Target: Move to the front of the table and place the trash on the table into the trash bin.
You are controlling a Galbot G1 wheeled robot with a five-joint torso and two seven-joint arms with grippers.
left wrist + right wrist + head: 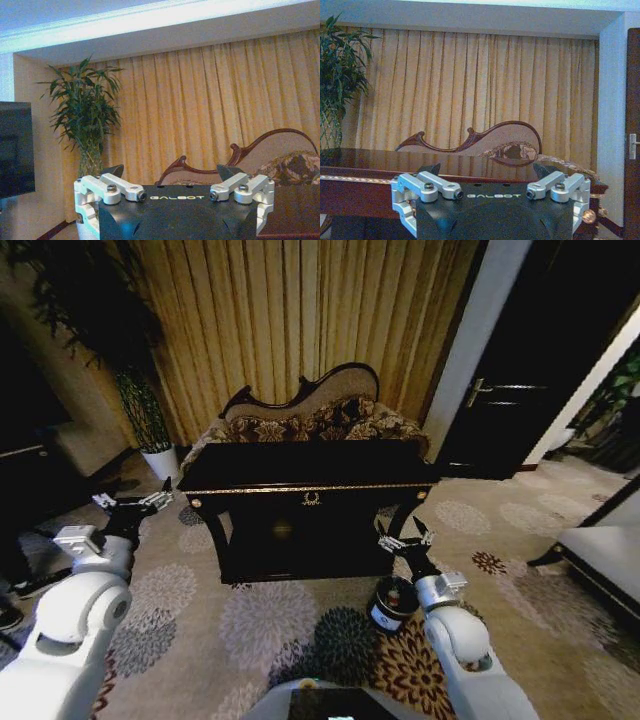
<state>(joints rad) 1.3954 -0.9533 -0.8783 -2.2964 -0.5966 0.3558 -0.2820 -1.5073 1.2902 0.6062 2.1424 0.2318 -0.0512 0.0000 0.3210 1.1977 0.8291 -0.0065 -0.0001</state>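
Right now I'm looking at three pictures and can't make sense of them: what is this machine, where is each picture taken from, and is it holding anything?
It is a wheeled robot with two white arms, each ending in a gripper. The wide picture comes from a camera on its head, looking down: the left gripper is raised beside the black table, and the right gripper is by the table's other end, above the small black trash bin on the carpet. The other two pictures come from cameras on the wrists, so each shows its own open gripper up close, the left one and the right one, facing the curtains and a carved sofa. Neither holds anything. I cannot make out any trash on the dark tabletop.
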